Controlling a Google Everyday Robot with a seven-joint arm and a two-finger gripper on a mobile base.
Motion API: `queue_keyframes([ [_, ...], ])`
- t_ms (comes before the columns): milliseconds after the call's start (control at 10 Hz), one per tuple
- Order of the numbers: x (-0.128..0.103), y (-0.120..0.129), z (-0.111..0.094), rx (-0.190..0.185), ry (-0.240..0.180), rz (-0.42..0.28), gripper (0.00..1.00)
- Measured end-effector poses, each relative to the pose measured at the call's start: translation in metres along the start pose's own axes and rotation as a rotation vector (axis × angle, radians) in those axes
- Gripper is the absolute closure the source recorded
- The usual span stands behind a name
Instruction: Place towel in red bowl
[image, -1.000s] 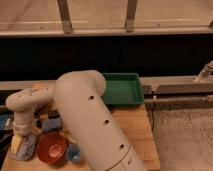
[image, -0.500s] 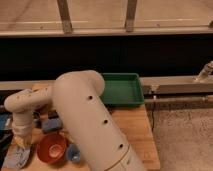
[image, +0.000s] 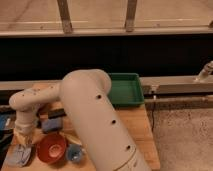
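The red bowl (image: 51, 147) stands on the wooden table (image: 137, 127) near its front left corner. The towel (image: 18, 156), a grey-blue cloth, lies crumpled just left of the bowl at the table's front left edge. My gripper (image: 23, 138) points down directly above the towel, at the end of the pale arm (image: 95, 120) that fills the middle of the view. It is to the left of the bowl. I cannot see whether the gripper touches or holds the towel.
A green tray (image: 125, 89) sits at the table's back right. A small blue bowl (image: 75, 153) stands right of the red bowl. A blue sponge-like block (image: 50, 124) and a dark object (image: 56, 113) lie behind the red bowl. A dark wall runs behind the table.
The gripper has closed and stayed almost in place. The towel remains beneath it, left of the red bowl.
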Motion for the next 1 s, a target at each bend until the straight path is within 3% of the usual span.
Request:
queue_keyframes([
  [300,-0.003,0.013,-0.053,0.034,-0.088,-0.026,1.00],
  [600,-0.002,0.022,-0.113,0.098,-0.169,-0.050,1.00],
  [800,0.011,0.019,-0.139,0.139,-0.188,-0.045,1.00],
  [1000,0.042,0.014,-0.148,0.153,-0.182,-0.003,1.00],
])
